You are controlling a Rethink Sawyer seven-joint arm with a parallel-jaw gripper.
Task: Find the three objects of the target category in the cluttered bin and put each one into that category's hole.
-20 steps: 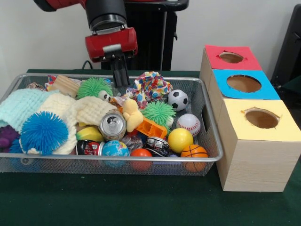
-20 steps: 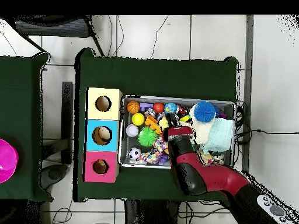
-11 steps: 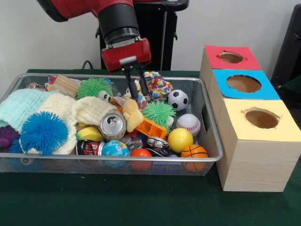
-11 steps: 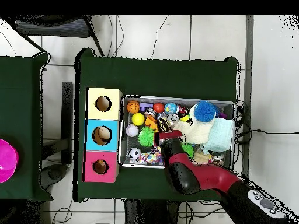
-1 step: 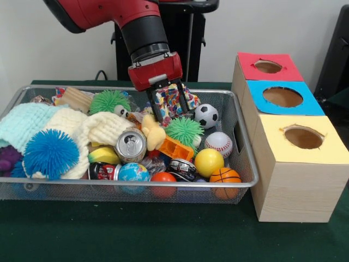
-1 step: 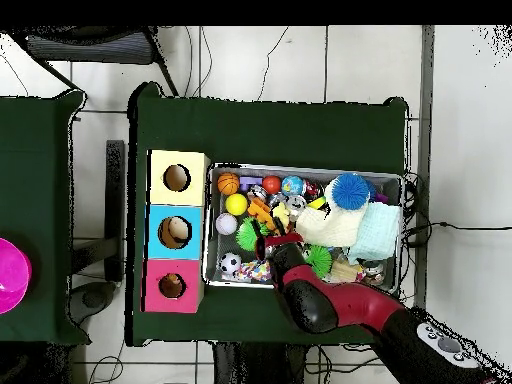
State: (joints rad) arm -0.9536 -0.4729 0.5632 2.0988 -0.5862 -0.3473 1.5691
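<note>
We cannot tell which category is the target, but our tool (image 5: 170, 112) hangs open at the far side of the wire bin (image 5: 240, 139), its two dark fingers spread in front of the colourful patterned cloth bundle (image 5: 175, 101), so we treat that as the candidate. It lies against the far wall, just left of the miniature soccer ball (image 5: 206, 115) and just behind the green spiky ball (image 5: 184, 130).

We judge the bundle light, soft and easily crushed; it should bunch between the fingers rather than slip, so a pinch across its raised crumpled middle looks safest. Loose folds may trail and snag a neighbour or the mesh on the way up. The pink-topped hole (image 5: 268, 66), the blue-topped hole (image 5: 282, 96) and the yellow-topped hole (image 5: 303, 137) stand in a row to the right of the bin.

The lower part of the bundle is hidden behind the fingers and the green ball. In the overhead view the arm (image 6: 330, 300) covers most of the bundle. What lies under the knitted cloths (image 5: 38, 123) at the left is unseen.
</note>
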